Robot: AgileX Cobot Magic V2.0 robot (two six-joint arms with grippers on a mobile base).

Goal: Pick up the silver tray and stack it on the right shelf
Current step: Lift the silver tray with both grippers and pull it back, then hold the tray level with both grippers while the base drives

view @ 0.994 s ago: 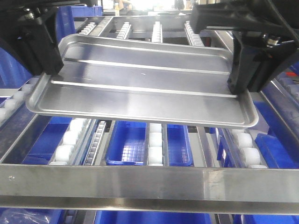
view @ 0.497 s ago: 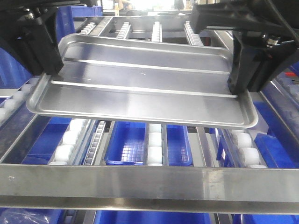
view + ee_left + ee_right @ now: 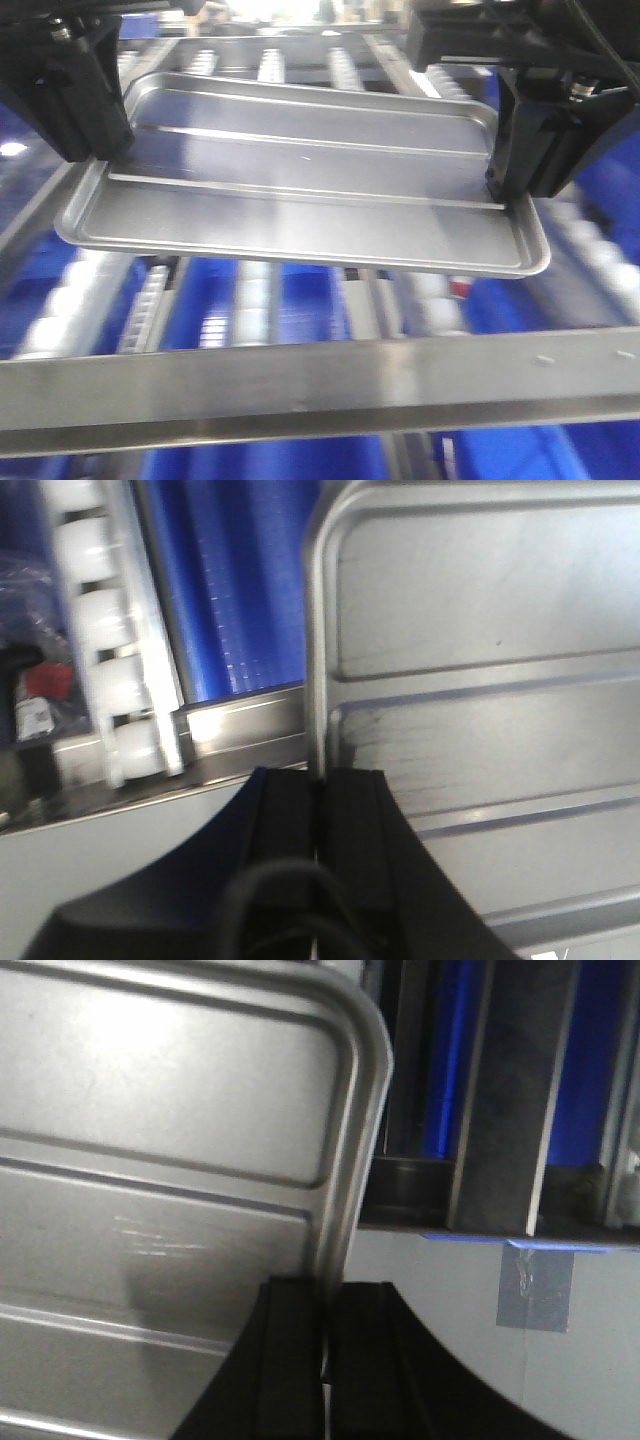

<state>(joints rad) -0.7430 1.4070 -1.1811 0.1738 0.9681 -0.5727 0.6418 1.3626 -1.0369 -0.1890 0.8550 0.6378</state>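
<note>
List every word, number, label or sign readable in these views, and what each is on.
None can be read in any view.
The red and white label beside the roller rail: too blurred to read.
The grey tape patch on the pale surface: blank.
The silver tray: no lettering shows.

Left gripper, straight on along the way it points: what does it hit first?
The silver tray: the left gripper is shut on its short rim. Beyond that rim, probably the right shelf, near its roller rail, though depth is unclear.
</note>
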